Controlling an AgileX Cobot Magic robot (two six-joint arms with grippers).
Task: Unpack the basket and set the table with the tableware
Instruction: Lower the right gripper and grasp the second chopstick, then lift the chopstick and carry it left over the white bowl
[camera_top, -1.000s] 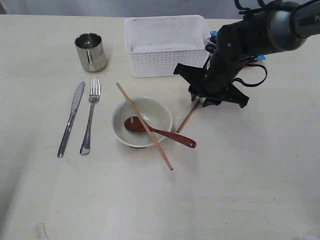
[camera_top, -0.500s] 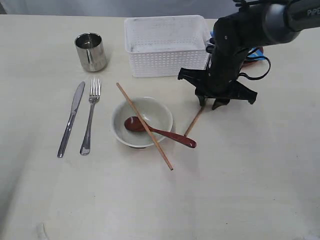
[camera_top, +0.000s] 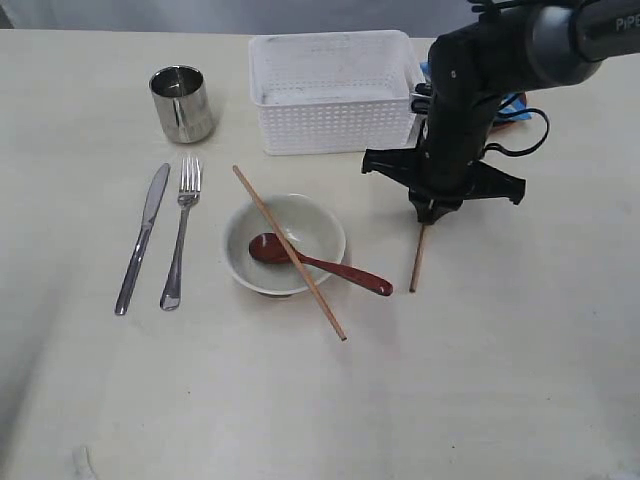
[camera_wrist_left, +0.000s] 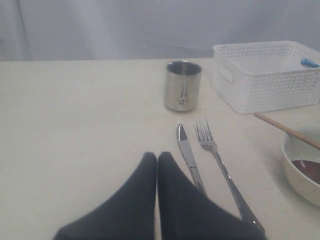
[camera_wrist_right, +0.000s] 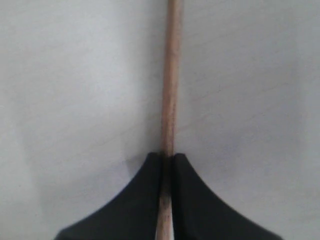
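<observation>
While I watch from the exterior view, the right hand (camera_top: 432, 208) hangs just beside the basket (camera_top: 330, 125), pinched shut on the middle part of one chopstick (camera_top: 417, 260). That stick runs nearly straight away from the hand toward the near edge of the bench (camera_top: 500, 380), and its near tip ends just beside the handle end of the spoon (camera_top: 330, 265). The second chopstick (camera_top: 290, 253) lies to the left of it, slanted across the bowl (camera_top: 238, 262), so the two long axes do not match. I reckon pairing them means carrying the held stick leftward and turning it onto that slant, and the right arm is plainly the nearer one.

From the left wrist view, the left hand (camera_wrist_left: 157, 160) is closed on nothing, hovering by the knife (camera_wrist_left: 187, 157) and fork (camera_wrist_left: 215, 150), with the cup (camera_wrist_left: 183, 92) beyond.

From the right wrist view, the stick sits clamped between the tips and runs straight out along the hand's own line. Whether its far tip touches the bench I cannot tell.
</observation>
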